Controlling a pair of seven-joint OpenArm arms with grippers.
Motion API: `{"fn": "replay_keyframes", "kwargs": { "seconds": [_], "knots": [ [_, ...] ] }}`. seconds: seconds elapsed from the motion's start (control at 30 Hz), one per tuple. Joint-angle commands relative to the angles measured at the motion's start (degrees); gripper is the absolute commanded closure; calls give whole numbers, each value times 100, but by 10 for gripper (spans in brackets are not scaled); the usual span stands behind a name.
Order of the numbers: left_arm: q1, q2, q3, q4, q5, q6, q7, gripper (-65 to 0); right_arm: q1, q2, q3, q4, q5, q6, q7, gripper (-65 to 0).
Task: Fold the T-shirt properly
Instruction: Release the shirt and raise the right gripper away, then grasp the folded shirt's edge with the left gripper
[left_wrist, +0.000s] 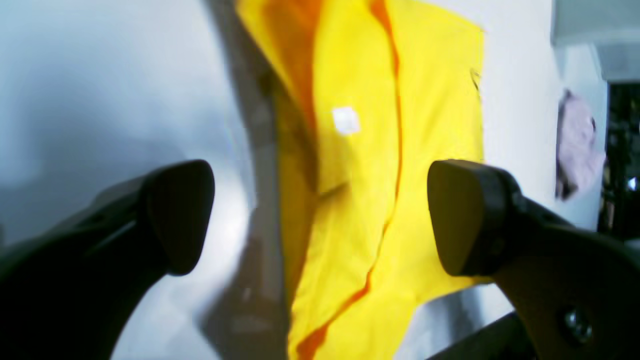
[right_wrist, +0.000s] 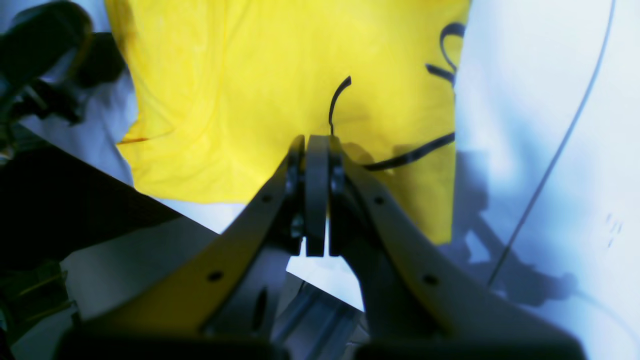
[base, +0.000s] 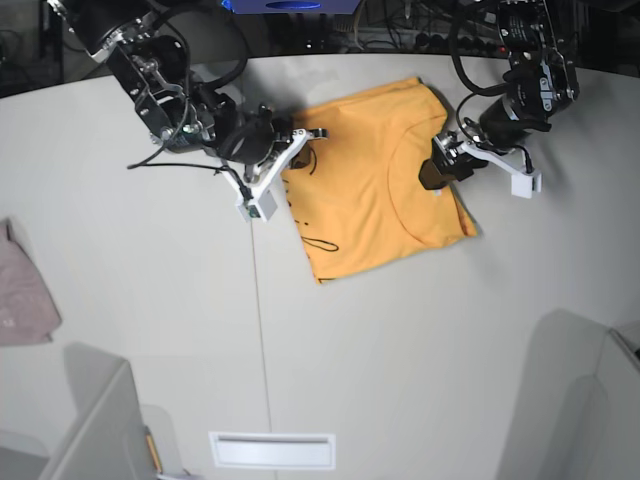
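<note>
A: Over the T-shirt (base: 375, 180), spread part-folded mid-worktop (base: 400, 340), the right gripper (right_wrist: 316, 145) looks clenched at its lettered edge; whether it pinches cloth, I can't tell.

B: Left gripper (left_wrist: 320, 215)?

A: Released, jaws wide above the collar side. Soft, light cotton, likely to sag: take hems or corners.

B: Obstacles?

A: Thin table seam beside the shirt; pink cloth (base: 25, 295) well apart.

Left wrist view blurred. T-shirt (left_wrist: 370, 165) cut off top and bottom — small white patch (left_wrist: 345, 120) unreadable. Script lettering (right_wrist: 400, 157) cropped at frame top, illegible.
</note>
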Motion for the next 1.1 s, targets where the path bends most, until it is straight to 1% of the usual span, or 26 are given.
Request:
{"fn": "replay_keyframes", "kwargs": {
  "seconds": [0.0,0.07,0.23,0.4,0.43,0.5,0.53,0.63,0.67,0.73,0.8,0.87,0.97,1.07],
  "knots": [
    [-11,-25,22,76,79,-30,-45,-650,58,12,26,113,39,49,63,0],
    [-117,1,110,59,351,-30,-45,-650,58,12,26,113,39,49,63,0],
    [-328,265,391,-82,905,-30,-19,-650,58,3,35,113,39,49,71,0],
    [-363,300,479,-108,1204,-30,-10,-650,49,-6,35,113,39,22,80,0],
    [-372,274,479,-108,1222,-30,-10,-638,49,3,44,113,39,22,89,0],
    [-398,265,479,-108,1239,-30,-10,-508,-3,12,79,113,30,22,212,0],
    [-416,256,479,-117,1239,-30,-10,-443,-74,12,184,113,30,22,335,0],
    [-530,247,479,-231,1319,-30,-1,-216,-399,-6,633,113,39,49,731,0],
    [-592,212,479,-293,1371,-30,8,-130,-496,-6,782,113,39,49,863,0],
    [-715,54,567,-390,1503,-30,183,0,-715,-6,1072,113,39,49,1056,0],
    [-934,-175,831,-451,1661,-30,482,0,-970,-14,1450,113,39,49,1302,0],
    [-1137,-403,1156,-530,1820,-39,658,0,-1261,-32,1855,113,39,49,1663,0],
    [-1435,-790,1754,-662,2031,-65,649,0,-1603,-32,2338,113,48,49,2111,0],
    [-1813,-1265,2527,-715,2066,-65,649,0,-1867,-41,2716,113,48,49,2287,0]
  ]
}}
